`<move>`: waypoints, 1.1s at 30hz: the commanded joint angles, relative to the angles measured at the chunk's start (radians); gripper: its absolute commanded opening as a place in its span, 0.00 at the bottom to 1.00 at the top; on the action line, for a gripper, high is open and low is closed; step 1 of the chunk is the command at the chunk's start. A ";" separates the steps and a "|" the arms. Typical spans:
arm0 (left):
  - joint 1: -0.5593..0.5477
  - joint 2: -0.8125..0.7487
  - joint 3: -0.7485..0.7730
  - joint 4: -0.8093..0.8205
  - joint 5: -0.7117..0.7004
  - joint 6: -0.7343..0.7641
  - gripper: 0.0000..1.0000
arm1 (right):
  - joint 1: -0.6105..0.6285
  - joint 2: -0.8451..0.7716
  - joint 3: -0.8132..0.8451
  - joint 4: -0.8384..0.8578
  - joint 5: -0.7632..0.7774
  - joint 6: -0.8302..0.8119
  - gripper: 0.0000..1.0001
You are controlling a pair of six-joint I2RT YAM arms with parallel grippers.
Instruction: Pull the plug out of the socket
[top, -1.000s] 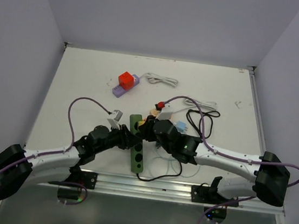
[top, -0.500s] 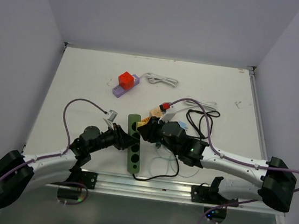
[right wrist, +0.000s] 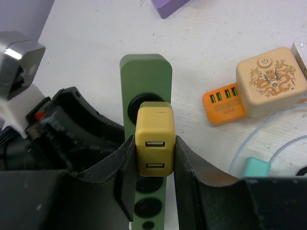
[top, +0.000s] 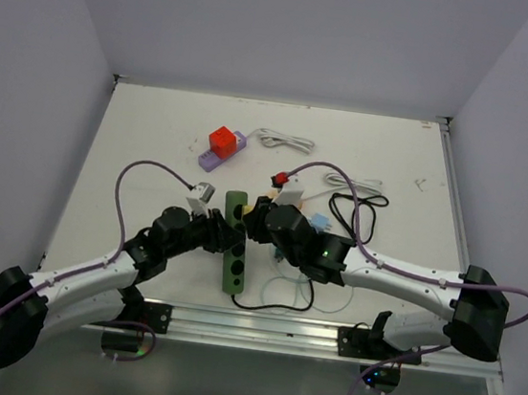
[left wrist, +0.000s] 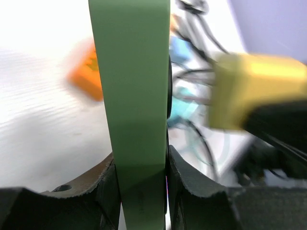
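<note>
Left tool clamped on green power strip, mid-worktop | right tool pinching yellow USB plug, gap showing between plug and strip face | beyond: cream-and-orange charger | far: red cube plug on purple strip

White table scattered with power gear and cables.
Toward the far side, a purple power strip beside a coiled white cable; at the middle, a green socket strip held above the table; right of it, a beige cube charger against an orange USB block, and a looped black cable.
</note>
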 commanded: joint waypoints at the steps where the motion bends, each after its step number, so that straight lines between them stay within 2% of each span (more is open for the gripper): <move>1: 0.036 0.033 0.017 -0.202 -0.288 0.032 0.00 | 0.041 -0.006 0.059 -0.049 0.048 0.001 0.00; 8: 0.037 0.025 0.023 -0.212 -0.273 0.067 0.00 | 0.044 0.005 0.068 -0.074 0.064 0.021 0.00; 11: 0.037 -0.030 -0.015 -0.160 -0.254 0.060 0.00 | 0.041 -0.037 0.043 -0.084 0.067 0.024 0.00; 16: 0.040 -0.061 -0.027 -0.173 -0.284 0.069 0.00 | 0.015 -0.176 -0.021 -0.156 0.114 0.033 0.00; 19: 0.043 -0.036 -0.027 -0.161 -0.282 0.075 0.00 | -0.036 -0.264 -0.084 -0.213 0.118 0.054 0.00; 24: 0.056 0.036 -0.013 -0.126 -0.277 0.095 0.00 | -0.203 -0.462 -0.184 -0.291 0.062 0.068 0.00; 28: 0.082 0.082 -0.007 -0.078 -0.239 0.117 0.00 | -0.278 -0.480 -0.199 -0.362 0.047 0.048 0.00; 33: 0.143 0.143 -0.006 0.000 -0.143 0.120 0.00 | -0.444 -0.460 -0.248 -0.364 -0.054 0.038 0.00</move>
